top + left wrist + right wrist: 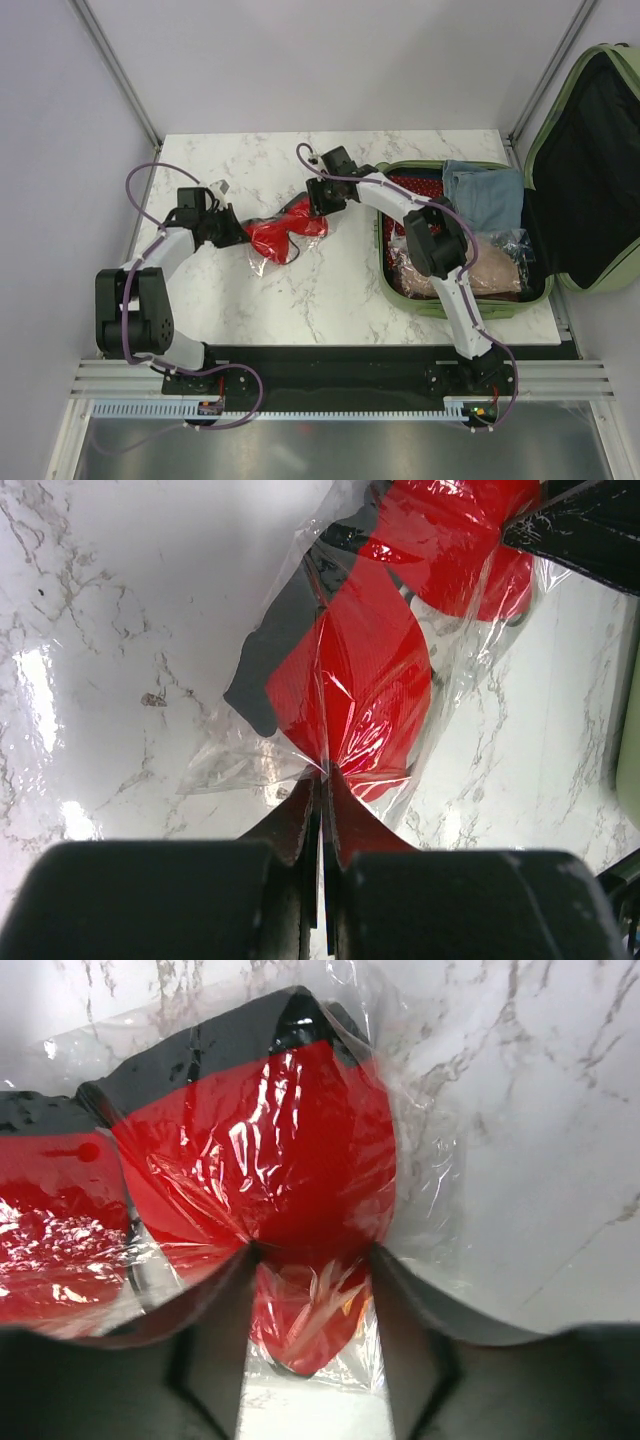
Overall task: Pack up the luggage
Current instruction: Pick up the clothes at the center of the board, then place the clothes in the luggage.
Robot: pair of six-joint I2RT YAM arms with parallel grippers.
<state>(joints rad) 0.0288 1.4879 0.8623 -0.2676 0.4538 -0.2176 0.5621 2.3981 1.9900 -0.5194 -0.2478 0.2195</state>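
A clear plastic bag holding a red and black item [275, 238] lies on the marble table between my two grippers. My left gripper [237, 232] is shut on the bag's left edge; the left wrist view shows the film pinched at the tips of the gripper [325, 775], with the red item [360, 680] just beyond. My right gripper [312, 208] is closing on the bag's right end. In the right wrist view the fingers of the gripper [310, 1250] straddle the red bundle [270, 1150]. The luggage [465, 305], sage green, lies open at the right, its lid [590, 170] raised.
Inside the luggage lie a folded blue denim garment [485, 190], a tan bagged item [490, 270] and something red with dots [415, 185]. The right arm reaches leftward over the luggage's left rim. Metal frame posts stand at the table's back corners.
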